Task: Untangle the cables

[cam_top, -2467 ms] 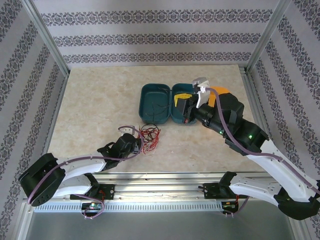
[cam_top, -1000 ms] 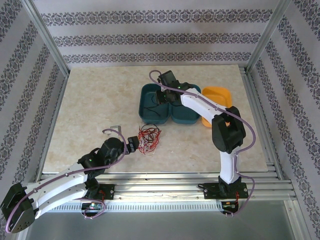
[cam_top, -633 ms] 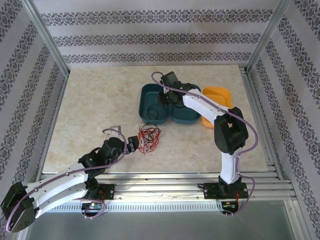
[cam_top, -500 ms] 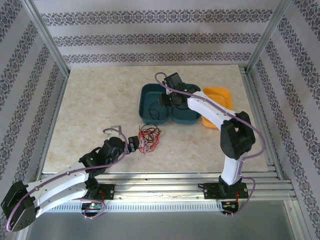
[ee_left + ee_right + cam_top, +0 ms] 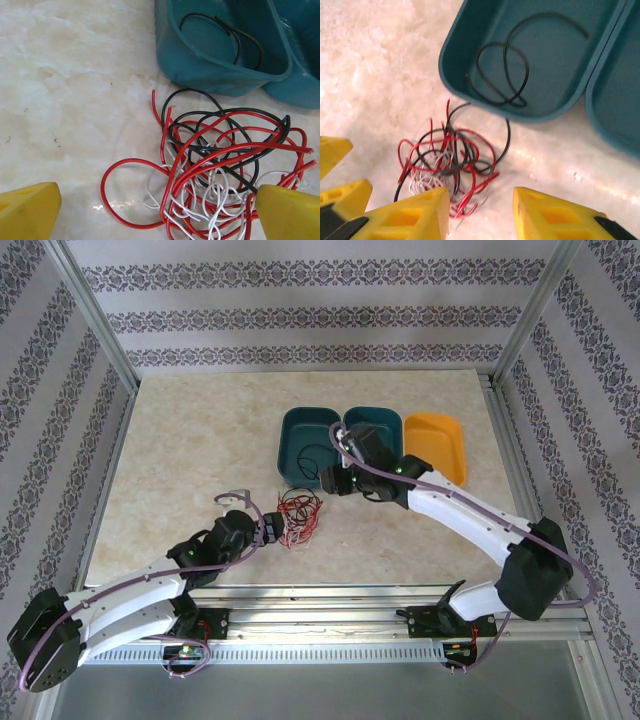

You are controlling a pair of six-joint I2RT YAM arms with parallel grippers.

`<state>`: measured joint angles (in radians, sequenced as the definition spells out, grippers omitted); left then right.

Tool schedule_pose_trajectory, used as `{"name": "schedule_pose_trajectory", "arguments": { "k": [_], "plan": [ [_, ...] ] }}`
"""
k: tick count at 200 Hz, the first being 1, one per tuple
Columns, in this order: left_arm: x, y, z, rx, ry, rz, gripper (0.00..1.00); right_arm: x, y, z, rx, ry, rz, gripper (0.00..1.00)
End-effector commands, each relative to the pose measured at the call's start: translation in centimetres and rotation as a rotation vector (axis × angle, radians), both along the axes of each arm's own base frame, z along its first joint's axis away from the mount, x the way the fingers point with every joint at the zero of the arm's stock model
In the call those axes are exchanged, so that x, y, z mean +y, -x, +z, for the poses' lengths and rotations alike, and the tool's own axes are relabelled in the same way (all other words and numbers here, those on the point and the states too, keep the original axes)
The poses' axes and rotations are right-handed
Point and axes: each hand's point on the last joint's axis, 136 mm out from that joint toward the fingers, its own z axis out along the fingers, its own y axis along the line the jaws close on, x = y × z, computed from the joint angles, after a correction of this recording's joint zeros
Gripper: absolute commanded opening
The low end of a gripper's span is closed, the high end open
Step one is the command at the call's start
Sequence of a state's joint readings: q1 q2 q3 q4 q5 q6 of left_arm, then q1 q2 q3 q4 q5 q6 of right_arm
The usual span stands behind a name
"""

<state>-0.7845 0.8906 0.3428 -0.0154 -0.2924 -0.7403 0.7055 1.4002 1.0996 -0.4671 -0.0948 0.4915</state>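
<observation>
Top view: you have cables (image 5: 298,517) lying as a red-black-white tangle on table (image 5: 190,450), just in front of left teal bin (image 5: 282,445). Your left gripper (image 5: 268,530) sits at tangle's near-left edge. Right gripper (image 5: 333,480) hangs by bin's front corner.

Left wrist: left gripper (image 5: 157,215) spread wide, cables (image 5: 220,170) between its fingers (contact unclear), nothing gripped.

Right wrist: right gripper (image 5: 480,215) partly open, empty, above cables (image 5: 450,160). Single black cable (image 5: 502,67) coiled inside bin (image 5: 451,50).
</observation>
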Motion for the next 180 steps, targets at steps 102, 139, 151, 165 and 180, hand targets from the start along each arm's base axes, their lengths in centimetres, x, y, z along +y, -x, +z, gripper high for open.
{"name": "schedule_pose_trajectory", "arguments": {
  "k": [102, 139, 151, 165, 180],
  "plan": [
    [-5.6, -3.4, 0.3, -0.039, 0.015, -0.137, 0.82, 4.8, 1.1, -3.6, 0.179, -0.016, 0.012, 0.33],
    [-6.5, -3.1, -1.9, 0.014, 0.014, -0.18, 0.72, 5.8, 1.3, -4.8, 0.211, -0.004, 0.029, 0.35],
    [-7.0, -2.9, -2.7, 0.042, 0.009, -0.203, 0.66, 5.8, 1.4, -5.1, 0.221, 0.0, 0.03, 0.35],
    [-7.3, -2.7, -3.3, 0.065, 0.016, -0.217, 0.62, 5.6, 1.5, -5.4, 0.228, 0.006, 0.022, 0.35],
    [-7.5, -2.5, -3.8, 0.072, 0.039, -0.217, 0.59, 5.3, 1.7, -5.6, 0.236, 0.014, 0.015, 0.36]
  ]
}}
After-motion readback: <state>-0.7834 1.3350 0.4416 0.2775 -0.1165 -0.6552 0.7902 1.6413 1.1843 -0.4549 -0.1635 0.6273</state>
